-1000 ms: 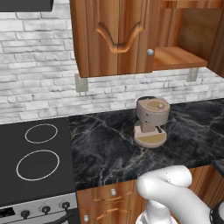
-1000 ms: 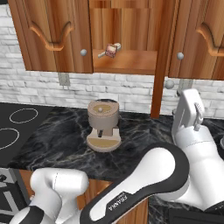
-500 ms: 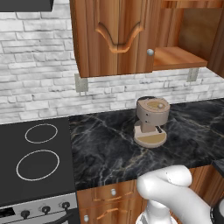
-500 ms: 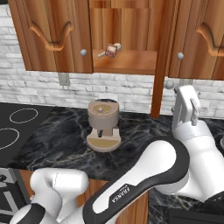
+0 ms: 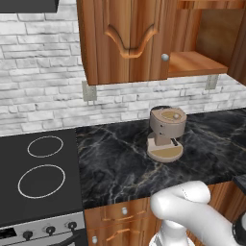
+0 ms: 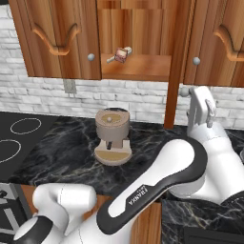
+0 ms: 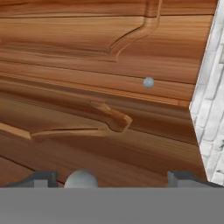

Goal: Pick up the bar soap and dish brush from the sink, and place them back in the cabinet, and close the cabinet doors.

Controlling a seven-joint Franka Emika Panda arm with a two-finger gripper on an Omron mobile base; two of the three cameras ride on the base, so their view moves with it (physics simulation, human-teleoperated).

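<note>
The bar soap [image 6: 120,56] and the dish brush [image 6: 111,59] lie together on the shelf inside the open cabinet [image 6: 138,66]. One of the cabinet doors [image 6: 175,62] stands open, seen edge-on, with a pale knob [image 6: 184,92] low on it. My gripper [image 6: 191,94] is right beside that knob. In the hand view my gripper [image 7: 113,179] is open, and the knob [image 7: 81,179] sits between its tips, close to the left one. The left door [image 5: 127,41] is shut. The sink is out of view.
A beige coffee machine [image 6: 112,136] stands on the dark marbled counter [image 5: 120,163] under the cabinet. A black stovetop [image 5: 41,178] lies to the left. A further shut door with a knob [image 6: 196,60] is to the right. A white brick wall [image 5: 43,91] runs behind.
My hand has moved a little up and to the left, closer to the open door's edge and its knob. The jaws have stayed open.
</note>
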